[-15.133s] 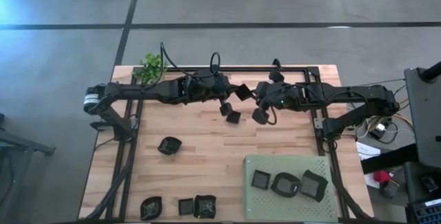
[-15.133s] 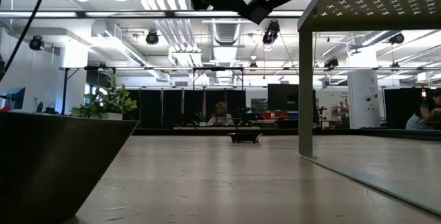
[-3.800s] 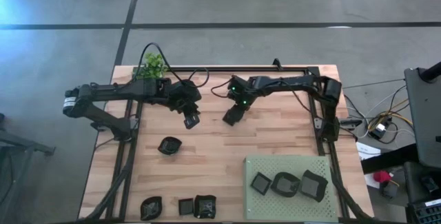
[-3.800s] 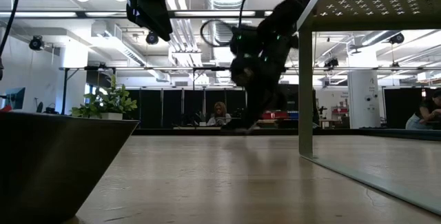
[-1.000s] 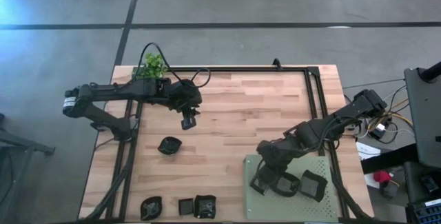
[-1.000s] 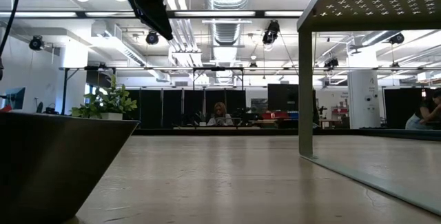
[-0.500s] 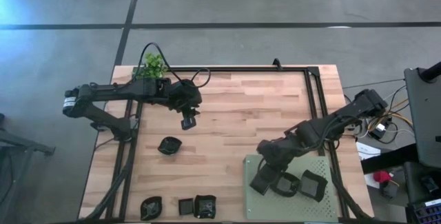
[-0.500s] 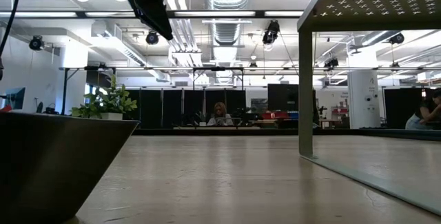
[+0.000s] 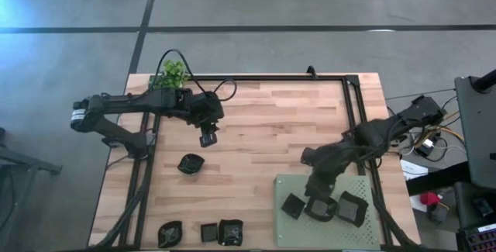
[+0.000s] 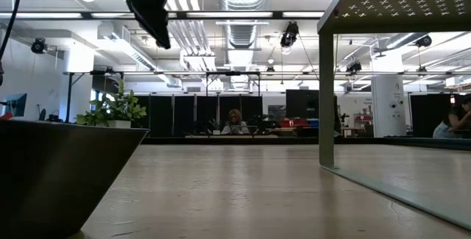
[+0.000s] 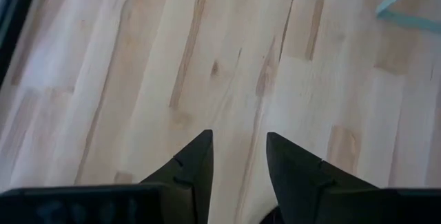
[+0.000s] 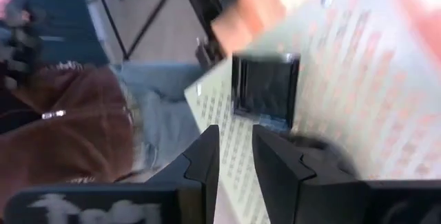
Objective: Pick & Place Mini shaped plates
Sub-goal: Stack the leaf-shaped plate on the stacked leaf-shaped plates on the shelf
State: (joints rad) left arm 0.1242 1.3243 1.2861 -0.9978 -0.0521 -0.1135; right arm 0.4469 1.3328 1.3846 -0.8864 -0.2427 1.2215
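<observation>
Three mini shaped plates lie flat on the green perforated stand (image 9: 364, 186) at the near right: a square one (image 9: 291, 205), a rounded one (image 9: 320, 208) and a third (image 9: 353, 208). My right gripper (image 9: 313, 193) hangs open above the stand. In its wrist view the square plate (image 12: 265, 86) lies beyond the open fingers (image 12: 236, 148), untouched. More plates rest on the wood: one (image 9: 190, 163) left of centre and three (image 9: 209, 232) at the near left edge. My left gripper (image 9: 208, 137) hovers open over bare wood (image 11: 238, 151), holding nothing.
A small green plant (image 9: 172, 72) stands at the far left corner. A black frame rail (image 9: 271, 78) runs along the far and side edges. Bare wood lies across the table's middle. A person's brown sleeve (image 12: 69, 114) shows beyond the near edge.
My right gripper has risen off the square plate at the stand's left end and drawn back toward the table's right and far side. The plate stays on the stand. My left gripper has tipped a little in place.
</observation>
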